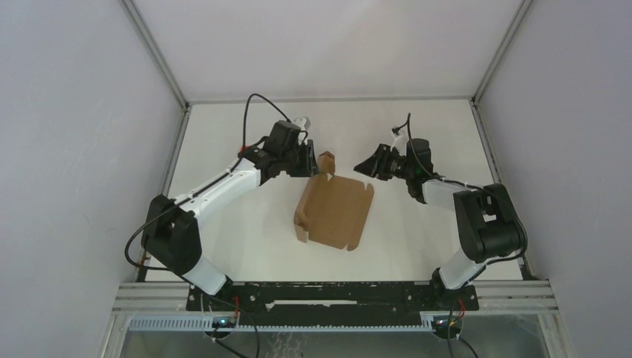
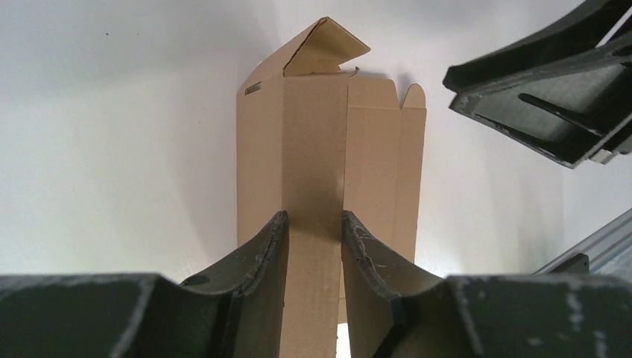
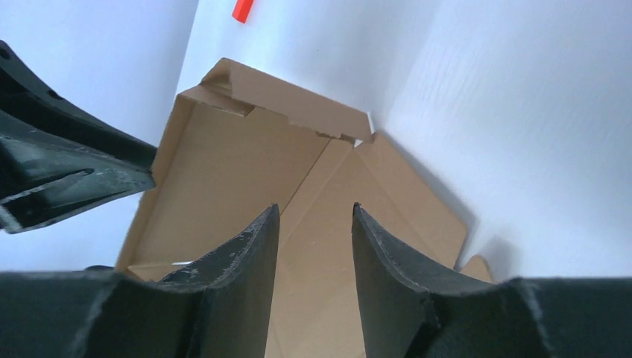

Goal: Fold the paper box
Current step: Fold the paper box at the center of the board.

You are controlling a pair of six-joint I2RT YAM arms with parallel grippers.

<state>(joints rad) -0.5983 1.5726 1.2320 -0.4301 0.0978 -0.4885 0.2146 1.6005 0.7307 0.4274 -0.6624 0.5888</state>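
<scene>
Paper box [image 1: 335,212], mid-table [image 1: 246,231], partly formed: the base panel and the right-hand flaps are seen lying flat. The left wall is raised and has the left gripper at its far end, both fingers parted and not gripping the cardboard, so most of the folding is judged to be left. Near the far right corner the right gripper [image 3: 313,212] is shown with its fingers parted and nothing between them. Whether the standing far flap is tucked in cannot be told, and a small red object [image 3: 241,9] beyond is cropped at the frame edge.
</scene>
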